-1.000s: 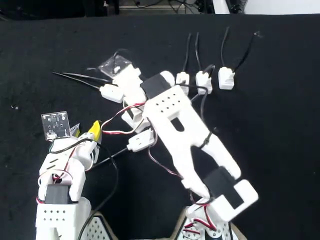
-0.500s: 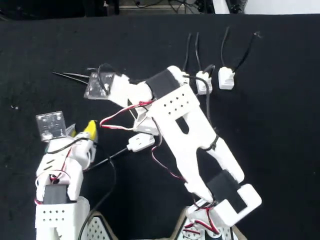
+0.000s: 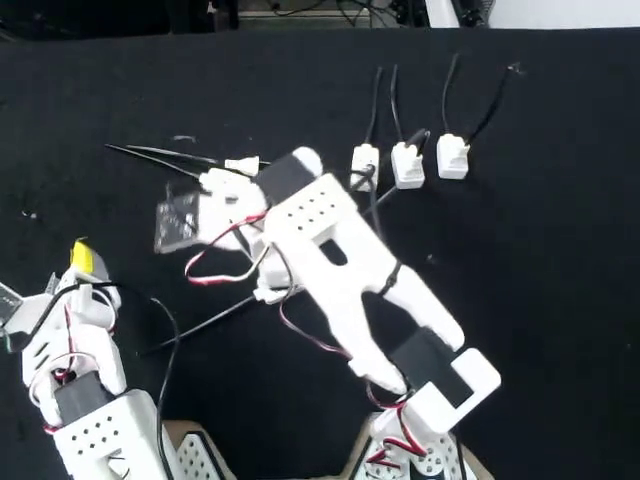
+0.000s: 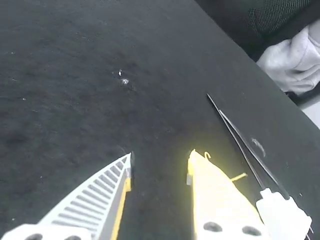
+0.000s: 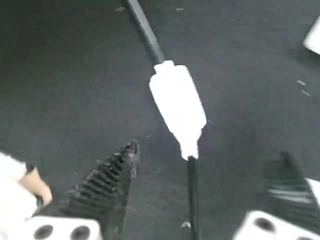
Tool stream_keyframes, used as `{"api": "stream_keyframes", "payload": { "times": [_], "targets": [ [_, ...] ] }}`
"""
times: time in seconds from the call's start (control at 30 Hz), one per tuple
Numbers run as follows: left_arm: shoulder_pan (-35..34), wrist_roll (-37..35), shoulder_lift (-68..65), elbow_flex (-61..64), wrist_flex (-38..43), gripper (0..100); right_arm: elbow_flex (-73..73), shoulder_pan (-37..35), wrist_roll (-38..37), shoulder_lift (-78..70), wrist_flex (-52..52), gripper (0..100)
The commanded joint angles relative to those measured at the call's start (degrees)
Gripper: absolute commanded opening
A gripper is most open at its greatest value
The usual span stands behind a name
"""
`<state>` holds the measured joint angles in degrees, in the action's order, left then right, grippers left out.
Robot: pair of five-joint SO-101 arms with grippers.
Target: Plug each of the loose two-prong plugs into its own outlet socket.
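The right end effector (image 5: 207, 150) hangs over the counter (image 5: 60, 75) with its jaws wide, gripping nothing. A white plug (image 5: 177, 102) lies flat on the counter just ahead of it, in line with the gap between the fingers and nearer the serrated black finger (image 5: 112, 175). A black cord (image 5: 145, 30) runs off the plug's far end, and a dark lead (image 5: 192, 200) comes from its narrow end toward the end effector. The left end effector (image 4: 160, 157) is partly open and holds nothing, low over the counter. A second plug (image 4: 280, 217) sits just beside its yellow finger (image 4: 210, 190), with two thin black wires (image 4: 240, 140) running away ahead. Three connectors (image 3: 408, 165) lie in a row, well apart from both end effectors.
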<state>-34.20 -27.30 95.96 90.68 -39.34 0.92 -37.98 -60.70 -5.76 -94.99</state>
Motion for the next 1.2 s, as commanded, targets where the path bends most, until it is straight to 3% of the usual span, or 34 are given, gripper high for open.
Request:
{"api": "stream_keyframes", "payload": {
  "times": [0.0,0.13,0.33,0.63,0.73,0.87,1.03,1.17],
  "targets": [
    [-1.01,-0.79,0.62,-3.03,0.88,19,-4.00,-0.53,-8.18,0.31,1.76,46.6],
    [-1.01,-0.79,0.62,-3.03,0.88,19,-10.86,-0.62,-13.89,0.31,7.21,46.6],
    [-1.01,-0.79,0.62,-3.03,0.97,19,-19.82,-0.53,-14.68,0.31,20.40,45.9],
    [-0.66,-0.79,0.62,-3.03,0.88,19,-18.68,1.32,-14.07,-12.09,26.99,27.3],
    [-0.57,-0.79,0.62,-3.03,0.97,19,-12.35,3.08,-8.18,-16.22,24.70,20.1],
    [-0.57,-0.79,0.62,-3.03,1.05,19,-3.38,4.84,-0.09,-18.24,18.29,0.3],
    [-0.57,-0.79,0.62,-3.03,1.14,19,6.55,7.38,10.20,-13.93,7.47,1.2],
    [-0.57,-0.79,0.62,-3.03,1.14,19,14.02,8.44,23.56,-6.02,2.81,1.1]
  ]
}}
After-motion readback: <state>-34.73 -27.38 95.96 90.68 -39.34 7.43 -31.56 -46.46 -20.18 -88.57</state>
